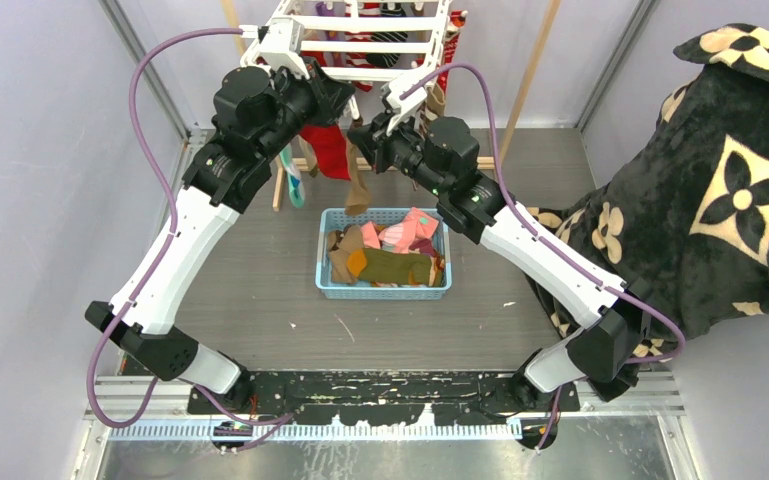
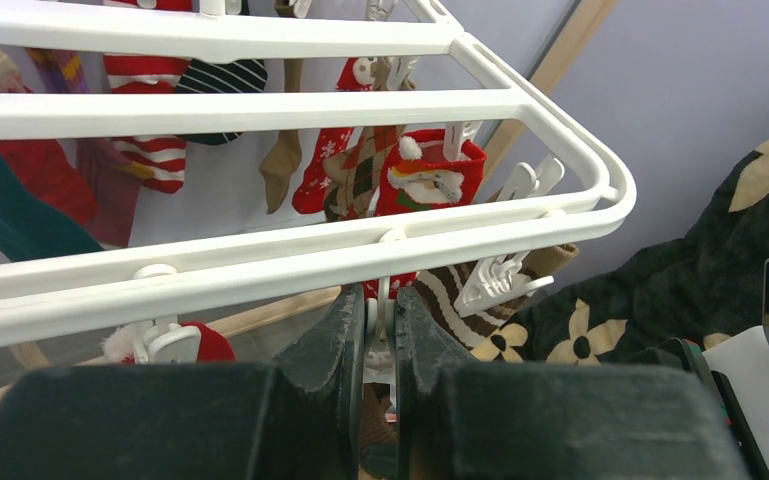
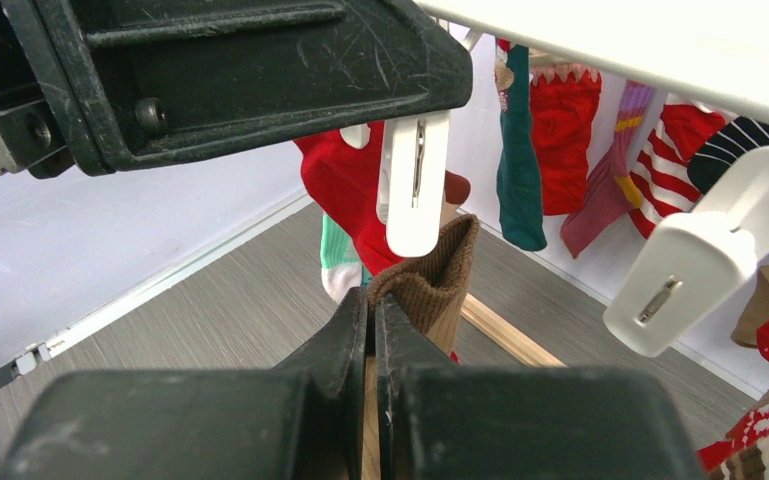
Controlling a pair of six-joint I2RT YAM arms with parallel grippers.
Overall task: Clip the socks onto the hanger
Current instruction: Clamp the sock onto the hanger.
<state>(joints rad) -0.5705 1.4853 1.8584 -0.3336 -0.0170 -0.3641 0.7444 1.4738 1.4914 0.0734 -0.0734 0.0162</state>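
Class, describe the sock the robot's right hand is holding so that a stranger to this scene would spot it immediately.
Find the white drying hanger at the table's far end, beyond the blue basket. Below its near edge, the right hand pinches a sock beside a white clip. It is plain brown and ribbed; its neighbours are red, teal or striped.
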